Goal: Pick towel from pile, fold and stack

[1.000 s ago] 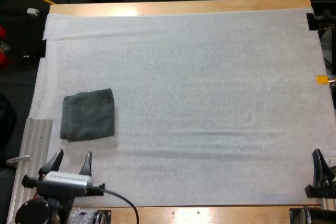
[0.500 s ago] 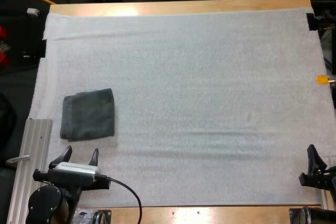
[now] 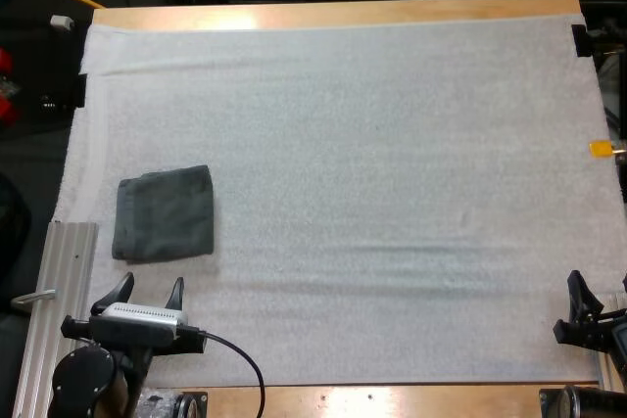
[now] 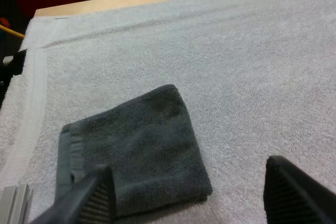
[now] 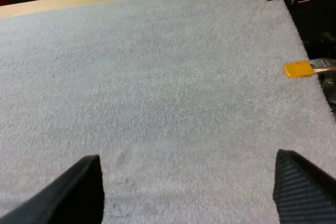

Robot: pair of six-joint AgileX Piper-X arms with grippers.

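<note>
The folded towel [image 3: 164, 213] is laid at the lower left of the mat [image 3: 392, 124] — likely as the stack's base. The left gripper [image 3: 152, 283] and right gripper [image 5: 191, 184] are held open, empty (parked clear at the bottom edge).

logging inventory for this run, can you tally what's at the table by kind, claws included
folded dark grey-green towel: 1
white mat: 1
ribbed metal rail: 1
claws: 2, left claw and right claw, both open and holding nothing
total: 5
</note>
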